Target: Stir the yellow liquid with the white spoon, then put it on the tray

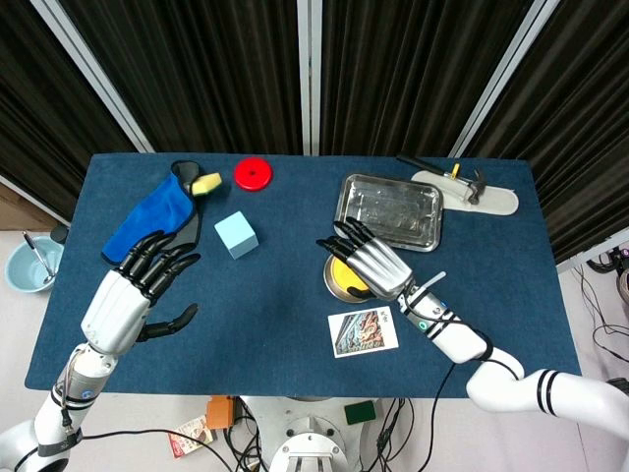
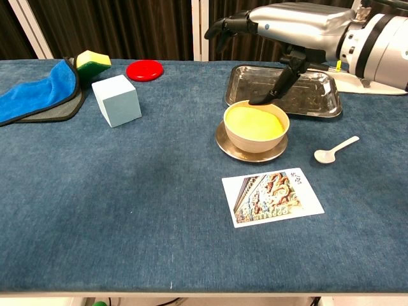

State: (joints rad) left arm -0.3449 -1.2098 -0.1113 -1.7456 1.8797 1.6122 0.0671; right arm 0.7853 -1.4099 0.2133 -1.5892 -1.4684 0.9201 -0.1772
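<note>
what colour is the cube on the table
Pale blue; the cube shows best in the chest view.

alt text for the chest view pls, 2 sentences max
The robot's right hand hovers open above a beige bowl of yellow liquid on a saucer, while the white plastic spoon lies untouched on the blue tablecloth to the bowl's right. A silver metal tray sits behind the bowl.
</note>
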